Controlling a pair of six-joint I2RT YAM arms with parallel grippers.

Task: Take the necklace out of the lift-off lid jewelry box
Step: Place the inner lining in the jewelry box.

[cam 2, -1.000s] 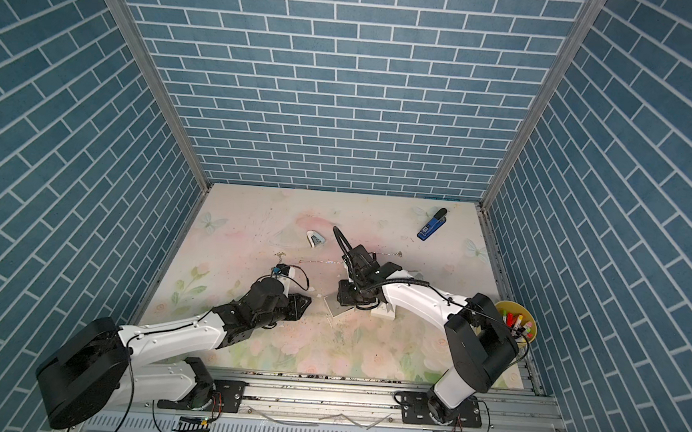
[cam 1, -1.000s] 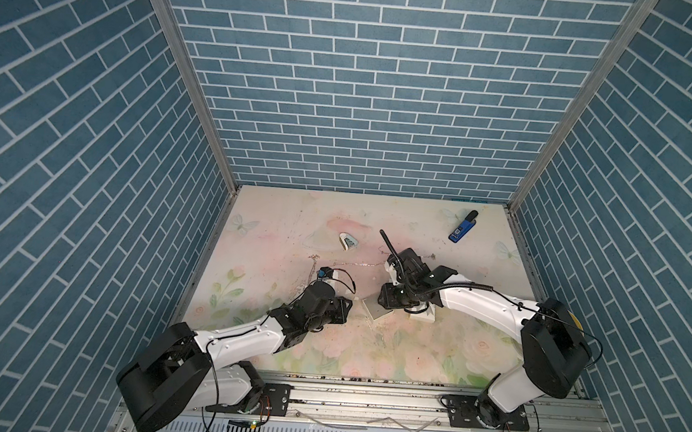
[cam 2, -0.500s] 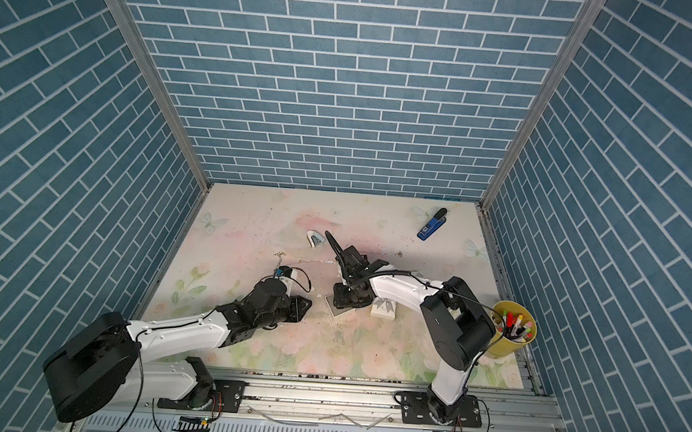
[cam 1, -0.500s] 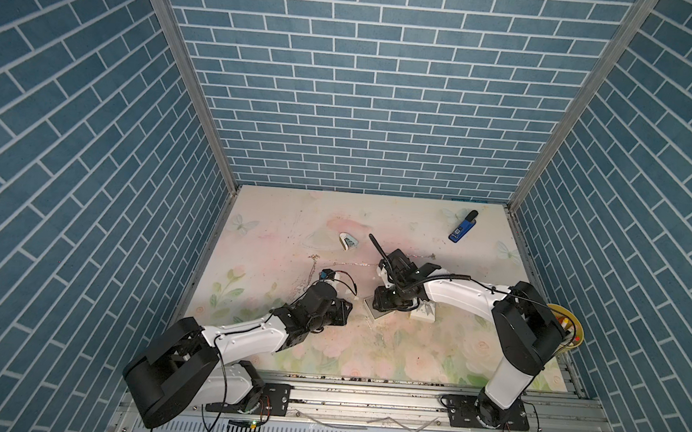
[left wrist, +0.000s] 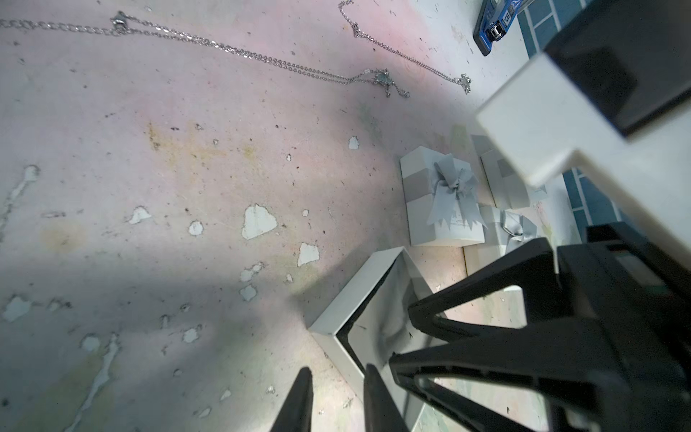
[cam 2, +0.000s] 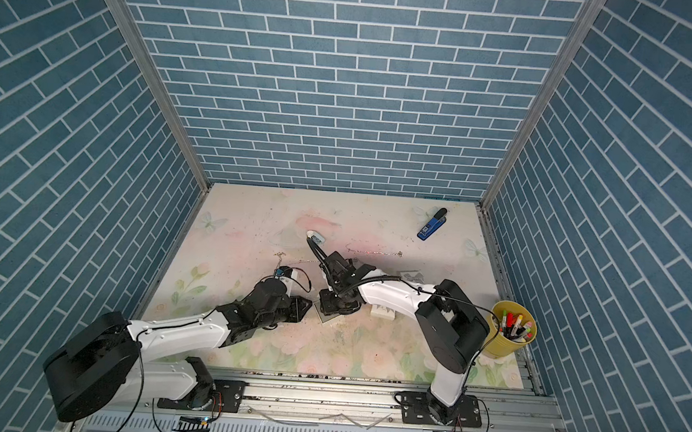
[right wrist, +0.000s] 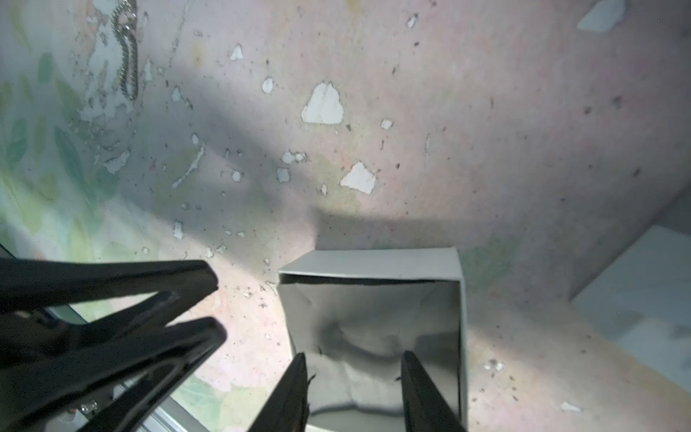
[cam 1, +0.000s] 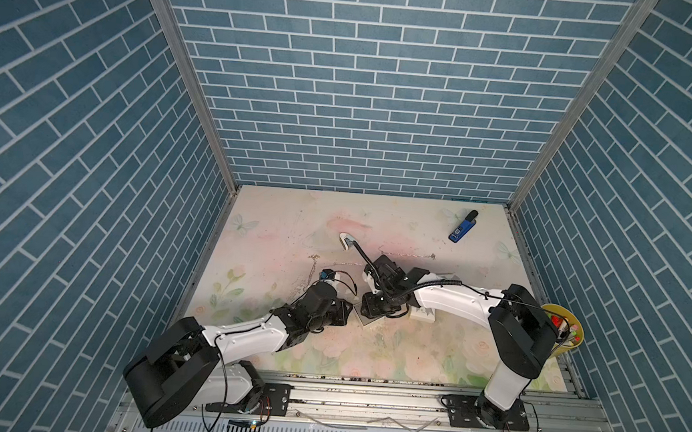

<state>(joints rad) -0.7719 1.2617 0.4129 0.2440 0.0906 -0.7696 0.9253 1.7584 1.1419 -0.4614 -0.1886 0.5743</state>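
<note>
Right tool (right wrist: 355,396), jaws spread, dips inside the lidless jewelry box (right wrist: 374,262); left tool (right wrist: 220,305), narrowly parted and empty, sits just beside it.

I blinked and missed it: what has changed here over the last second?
The right arm's big black joint swung inward, away from the yellow cup, and the right gripper, jaws open over the open box, edged slightly toward the left gripper. Nothing was grasped or released. The left gripper, loose chains and stapler stayed put.
</note>
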